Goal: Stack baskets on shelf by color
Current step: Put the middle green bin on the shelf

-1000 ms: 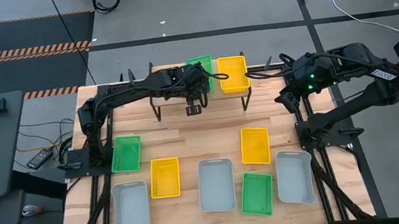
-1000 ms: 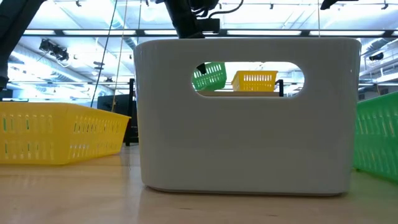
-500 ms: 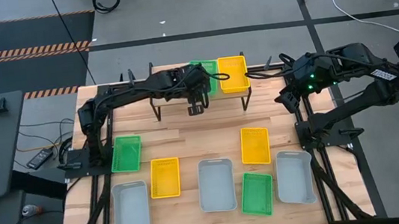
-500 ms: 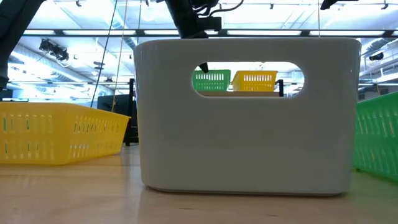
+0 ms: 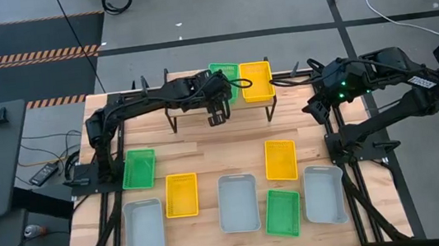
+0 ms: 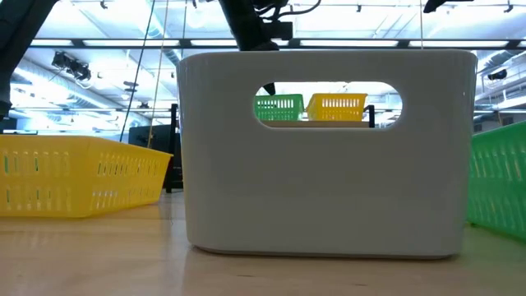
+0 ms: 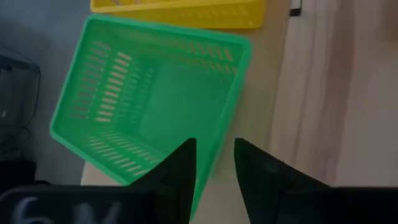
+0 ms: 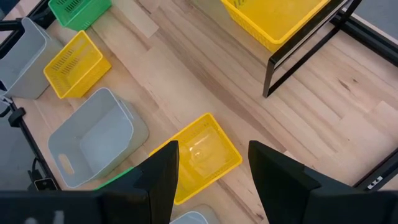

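Observation:
A green basket [image 5: 224, 79] [image 7: 155, 106] stands level with its bottom on the shelf [image 7: 264, 118], close beside a yellow basket [image 5: 256, 81] [image 6: 337, 107]. Its far end juts past the plank. My left gripper [image 5: 217, 113] [image 7: 214, 171] is open over the basket's near end. One finger is above the inside and one outside its side wall [image 7: 214, 152], with a little room on each side. My right gripper [image 5: 317, 110] [image 8: 214, 180] is open and hovers above the table's far right part. The arm hides most of the shelf top in the high view.
Several more baskets lie on the table's near half: green [image 5: 139, 168] [image 5: 283, 212], yellow [image 5: 181, 194] [image 5: 280, 159], grey [image 5: 144, 228] [image 5: 238, 203] [image 5: 324, 195]. One grey basket [image 6: 329, 152] fills the low view. The shelf's black legs [image 5: 271, 107] stand at the table's far edge.
The green basket, tilted above the shelf a second ago, has come down level onto the shelf top next to the yellow one and has stayed there since. My left gripper has shifted only slightly above it.

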Robot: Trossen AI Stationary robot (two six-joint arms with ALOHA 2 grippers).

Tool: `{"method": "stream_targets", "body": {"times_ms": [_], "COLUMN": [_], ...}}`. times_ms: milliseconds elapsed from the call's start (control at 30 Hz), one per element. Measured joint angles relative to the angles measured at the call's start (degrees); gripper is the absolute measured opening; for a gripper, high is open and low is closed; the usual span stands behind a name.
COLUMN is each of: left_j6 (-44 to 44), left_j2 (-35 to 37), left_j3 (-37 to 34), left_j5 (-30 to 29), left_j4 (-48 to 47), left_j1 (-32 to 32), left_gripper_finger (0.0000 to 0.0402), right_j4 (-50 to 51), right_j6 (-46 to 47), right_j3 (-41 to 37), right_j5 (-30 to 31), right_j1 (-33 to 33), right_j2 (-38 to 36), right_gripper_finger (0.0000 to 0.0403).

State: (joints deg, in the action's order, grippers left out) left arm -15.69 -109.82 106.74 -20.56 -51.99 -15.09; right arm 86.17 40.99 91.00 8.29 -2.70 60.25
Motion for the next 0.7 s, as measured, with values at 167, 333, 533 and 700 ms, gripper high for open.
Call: {"method": "stream_targets", "body": {"times_ms": [167, 333, 533, 700], "left_j6": [0.3, 1.6, 1.6, 1.9], "left_j2": [0.1, 0.1, 0.1, 0.1], "left_j3": [0.0, 0.0, 0.0, 0.0], "left_j5": [2.6, 3.7, 6.6, 8.5], "left_j4": [0.1, 0.4, 2.2, 4.3], "left_j1": [0.6, 1.0, 0.9, 0.9], "left_gripper_finger": [0.0117, 0.0117, 0.0117, 0.0117], "right_j4": [0.0, 0.0, 0.0, 0.0], "right_j6": [0.0, 0.0, 0.0, 0.0], "right_j3": [0.0, 0.0, 0.0, 0.0], "right_j5": [0.0, 0.0, 0.0, 0.0], "right_j1": [0.0, 0.0, 0.0, 0.0], "right_j2": [0.0, 0.0, 0.0, 0.0], "right_gripper_finger": [0.02, 0.02, 0.02, 0.02]}}
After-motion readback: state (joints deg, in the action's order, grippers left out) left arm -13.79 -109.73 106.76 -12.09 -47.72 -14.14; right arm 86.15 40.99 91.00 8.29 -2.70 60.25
